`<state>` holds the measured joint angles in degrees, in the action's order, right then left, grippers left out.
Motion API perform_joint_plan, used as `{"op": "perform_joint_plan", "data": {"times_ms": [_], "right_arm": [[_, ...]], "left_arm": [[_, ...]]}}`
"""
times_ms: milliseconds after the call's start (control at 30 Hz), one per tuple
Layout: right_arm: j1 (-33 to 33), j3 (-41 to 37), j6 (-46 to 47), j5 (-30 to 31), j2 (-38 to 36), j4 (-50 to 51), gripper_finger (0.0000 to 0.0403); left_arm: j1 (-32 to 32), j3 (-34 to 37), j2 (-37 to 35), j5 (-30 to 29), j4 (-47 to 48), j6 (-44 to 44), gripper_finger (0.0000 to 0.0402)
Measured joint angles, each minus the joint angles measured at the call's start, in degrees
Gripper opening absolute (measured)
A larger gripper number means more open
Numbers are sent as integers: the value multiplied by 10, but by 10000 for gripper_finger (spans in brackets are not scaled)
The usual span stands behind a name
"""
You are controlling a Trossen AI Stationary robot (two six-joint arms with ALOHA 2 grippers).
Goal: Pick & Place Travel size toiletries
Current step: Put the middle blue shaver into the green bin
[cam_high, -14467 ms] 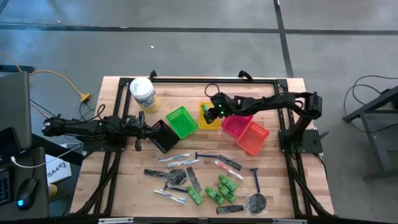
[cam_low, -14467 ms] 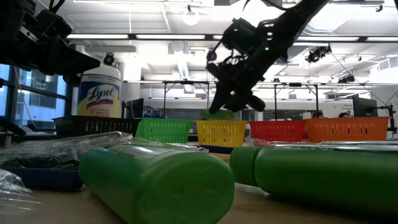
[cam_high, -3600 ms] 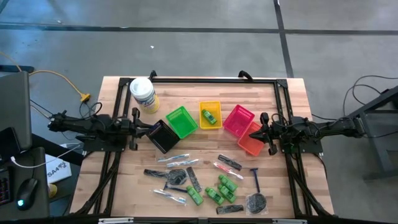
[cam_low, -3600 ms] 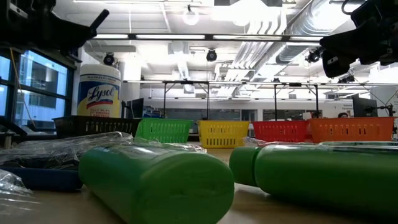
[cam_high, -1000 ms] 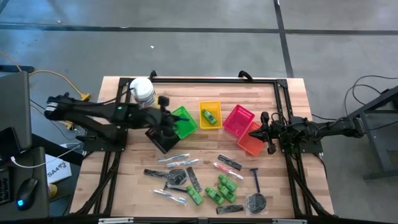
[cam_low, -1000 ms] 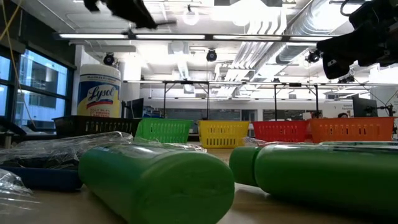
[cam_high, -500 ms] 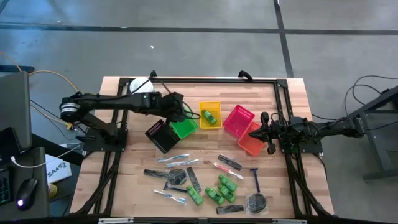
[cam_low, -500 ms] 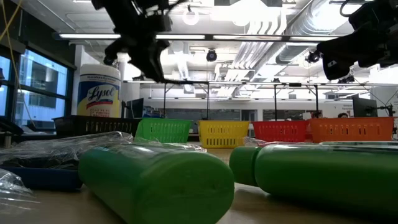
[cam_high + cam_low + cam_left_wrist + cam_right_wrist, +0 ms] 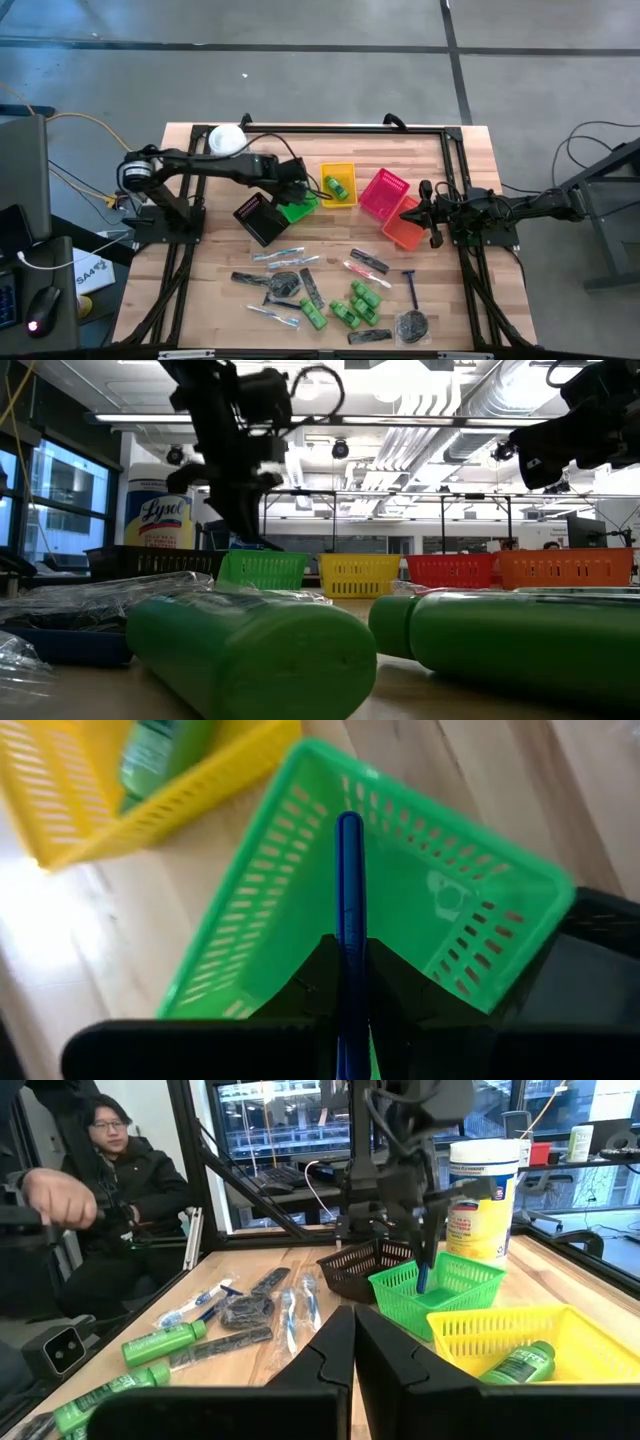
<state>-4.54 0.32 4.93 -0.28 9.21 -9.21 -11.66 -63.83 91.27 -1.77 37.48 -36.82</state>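
The left gripper (image 9: 297, 190) hangs over the green basket (image 9: 296, 203), its jaws clamped on a blue-handled razor (image 9: 348, 900) that points straight out from the fingertips and down into the basket. In the left wrist view the razor's tip sits inside the basket's rim, with mesh wall on either side of it and open floor beyond; whether the tip touches the floor is hard to judge from here. Just past the jaws on one side lies the yellow basket (image 9: 338, 184), holding one green mini bottle (image 9: 338, 186); on the other side, against the green basket's corner, sits the black basket (image 9: 260, 218). The white tub (image 9: 226, 139) stands behind the left arm, near the table's far edge.

The right gripper (image 9: 424, 211) waits at the table's right side with its jaws pressed together and nothing between them, just beside the orange basket (image 9: 404, 227) and the pink basket (image 9: 382, 190).

Ahead of the right jaws the table's near half carries the loose toiletries: green bottles (image 9: 349, 305), wrapped sticks (image 9: 283, 256), dark combs (image 9: 368, 261), another razor (image 9: 410, 286) and a round dark packet (image 9: 412, 324). Bare wood lies between these and the row of baskets. A person (image 9: 110, 1170) sits beyond the table.
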Motion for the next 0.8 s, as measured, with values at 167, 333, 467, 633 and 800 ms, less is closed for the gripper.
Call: {"op": "perform_joint_plan", "data": {"times_ms": [167,333,467,633,800], "right_arm": [[0,0,0,0,0,0,5],[0,0,0,0,0,0,3],[0,0,0,1,0,0,5],[0,0,0,1,0,0,3],[0,0,0,1,0,0,5]], "left_arm": [[0,0,25,-3,-9,-1,21],[-7,0,35,-6,-15,-3,21],[-24,0,46,-5,-25,0,21],[-38,1,56,15,-40,-3,21],[-38,1,56,28,-47,-4,21]]}}
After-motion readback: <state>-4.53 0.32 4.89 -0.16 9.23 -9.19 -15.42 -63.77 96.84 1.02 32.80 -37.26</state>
